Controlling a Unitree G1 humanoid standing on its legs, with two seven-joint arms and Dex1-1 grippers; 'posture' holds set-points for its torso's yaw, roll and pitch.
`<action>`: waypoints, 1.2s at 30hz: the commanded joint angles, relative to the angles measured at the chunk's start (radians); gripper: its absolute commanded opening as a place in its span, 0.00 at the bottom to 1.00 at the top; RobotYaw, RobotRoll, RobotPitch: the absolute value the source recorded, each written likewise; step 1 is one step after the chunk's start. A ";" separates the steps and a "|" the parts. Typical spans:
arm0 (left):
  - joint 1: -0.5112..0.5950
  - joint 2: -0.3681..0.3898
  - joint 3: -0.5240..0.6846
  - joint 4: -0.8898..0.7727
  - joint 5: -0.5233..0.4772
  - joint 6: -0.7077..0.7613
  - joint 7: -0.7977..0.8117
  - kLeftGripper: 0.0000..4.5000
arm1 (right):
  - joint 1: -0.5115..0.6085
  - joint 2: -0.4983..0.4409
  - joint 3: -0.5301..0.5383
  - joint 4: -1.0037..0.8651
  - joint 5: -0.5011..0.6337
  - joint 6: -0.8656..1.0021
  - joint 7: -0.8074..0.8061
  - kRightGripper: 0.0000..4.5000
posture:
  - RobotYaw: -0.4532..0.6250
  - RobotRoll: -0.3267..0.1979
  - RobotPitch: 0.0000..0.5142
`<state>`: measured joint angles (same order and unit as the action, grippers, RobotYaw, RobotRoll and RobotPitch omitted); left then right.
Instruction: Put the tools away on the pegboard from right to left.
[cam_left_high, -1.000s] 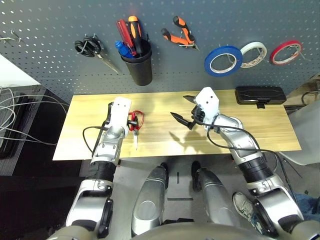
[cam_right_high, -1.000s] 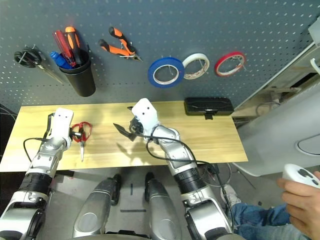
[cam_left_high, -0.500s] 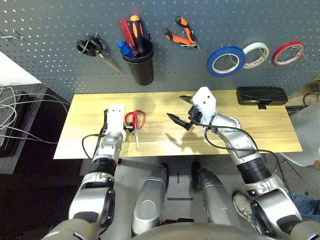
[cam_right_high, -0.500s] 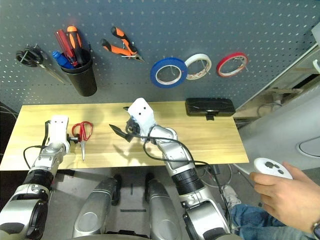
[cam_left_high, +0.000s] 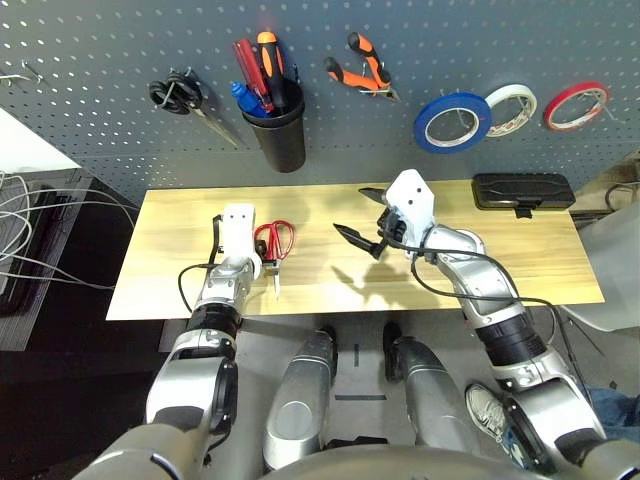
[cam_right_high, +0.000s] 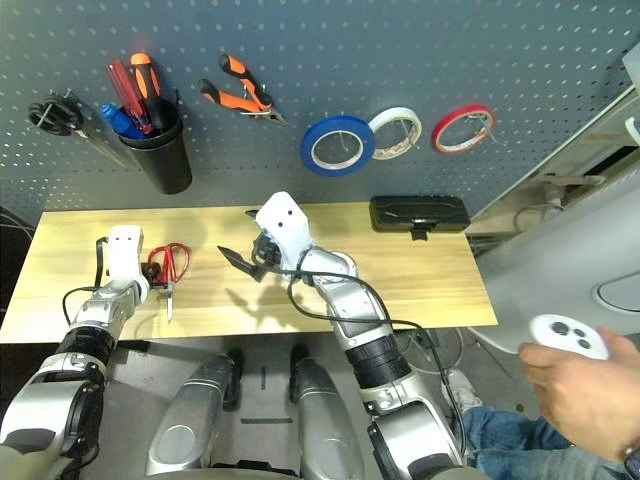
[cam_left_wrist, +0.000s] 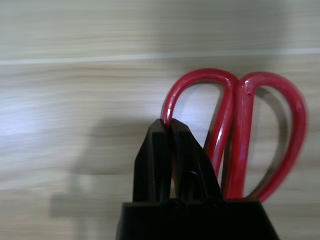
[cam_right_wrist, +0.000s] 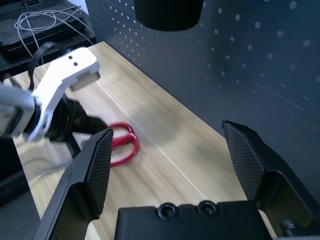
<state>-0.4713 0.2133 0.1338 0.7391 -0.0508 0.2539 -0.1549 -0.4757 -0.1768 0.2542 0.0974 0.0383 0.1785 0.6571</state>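
One tool remains: the red-handled scissors (cam_left_high: 273, 244) lie flat on the table (cam_left_high: 320, 285). My left hand (cam_left_wrist: 172, 150) is pinched narrow on one handle loop. Rigid and light, they may pivot; grip the loop firmly. My right hand (cam_right_wrist: 175, 162) hovers wide, holding nothing.

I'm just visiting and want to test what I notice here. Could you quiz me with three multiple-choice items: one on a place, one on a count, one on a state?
1. Where do the red-handled scissors lie?
A. on the wooden table
B. in the black cup
C. on a pegboard hook

2. How many tape rings hang on the pegboard?
A. one
B. three
C. five

3. How does the right tool stand?
A. open and empty
B. shut on pliers
C. shut on tape

Answers: 1 A, the scissors rest flat beside the left tool. 2 B, blue, white and red rings. 3 A, fingers spread, nothing between.
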 joint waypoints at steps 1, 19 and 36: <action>0.092 -0.029 -0.027 -0.097 -0.007 -0.119 -0.043 0.01 | -0.014 0.006 -0.016 0.012 0.018 -0.030 -0.005 1.00 | 0.54 0.62 0.58; 0.311 0.000 0.063 -0.335 -0.071 -0.709 -0.077 0.01 | -0.122 0.017 -0.086 -0.128 0.157 -0.011 0.023 1.00 | 0.55 0.62 0.56; 0.339 0.129 0.198 -0.399 -0.048 -0.902 0.033 0.01 | -0.229 0.070 -0.113 -0.130 0.207 -0.018 -0.025 1.00 | 0.56 0.62 0.56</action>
<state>-0.1484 0.3259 0.3047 0.3776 -0.1001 -0.6322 -0.1376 -0.7015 -0.1120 0.1449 -0.0315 0.2311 0.1711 0.6341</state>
